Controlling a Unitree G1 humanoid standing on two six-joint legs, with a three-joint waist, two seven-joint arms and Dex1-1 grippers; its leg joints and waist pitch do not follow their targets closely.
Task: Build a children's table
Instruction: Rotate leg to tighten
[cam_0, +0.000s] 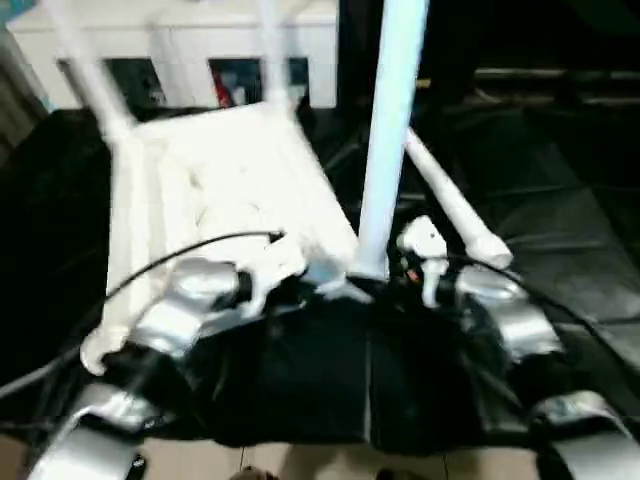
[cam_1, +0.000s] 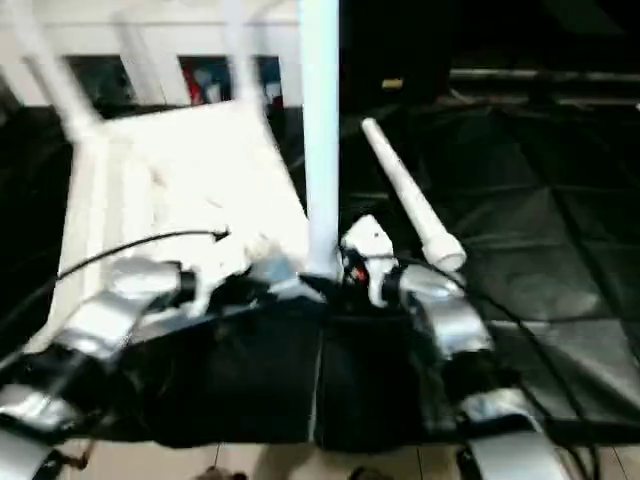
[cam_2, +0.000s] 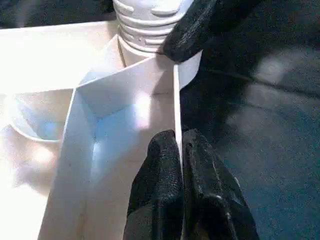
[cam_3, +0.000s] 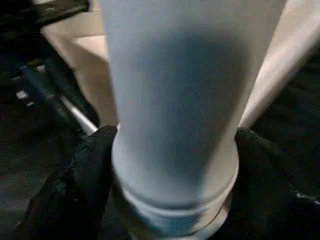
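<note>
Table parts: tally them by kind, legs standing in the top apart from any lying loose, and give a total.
Table top: 1
Legs standing in the top's sockets: 3
Loose leg lying on the black cover: 1
Total: 5

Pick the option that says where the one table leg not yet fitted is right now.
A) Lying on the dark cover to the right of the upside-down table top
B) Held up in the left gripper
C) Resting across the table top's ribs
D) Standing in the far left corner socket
A: the loose leg lies flat on the dark cover, right of the table top and the upright leg.
</note>
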